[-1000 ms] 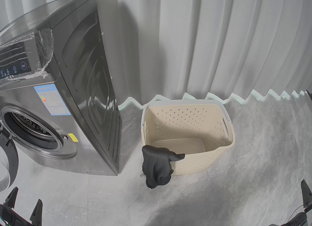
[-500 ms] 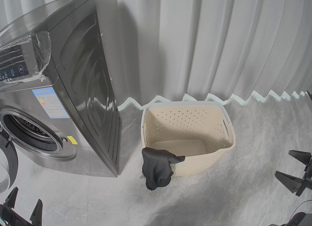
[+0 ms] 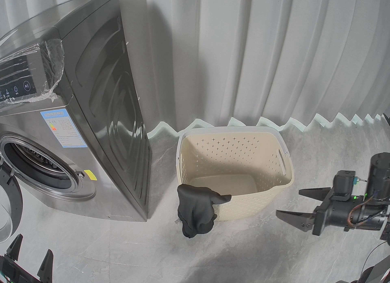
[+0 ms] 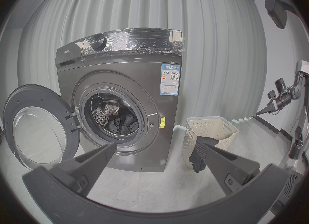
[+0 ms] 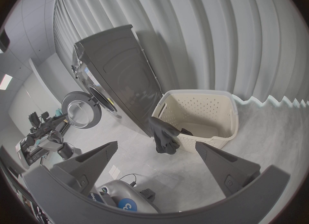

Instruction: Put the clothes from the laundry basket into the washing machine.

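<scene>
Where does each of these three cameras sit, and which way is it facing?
Head view: up high, looking down at washing machine, laundry basket, dark garment over its rim; left gripper low left, right gripper at right.
Left wrist view: low, facing the machine's open door and drum, left gripper in front.
Right wrist view: facing basket and garment from the right, right gripper in front.
Shared: all three show basket and garment.

The right claw (image 3: 289, 203), at the right edge of the frame, has two dark grey pointed fingers (image 3: 294, 218) on a black boxy block (image 3: 331, 214). A tiny green light (image 3: 352, 197) glows on it. A thin reddish cable (image 3: 362, 203) loops back to a round dark motor (image 3: 380, 170). The left claw (image 3: 33, 245), in the lower left corner, has the same pointy tips. Seen up close, each finger has one small round screw (image 4: 84, 180).
</scene>
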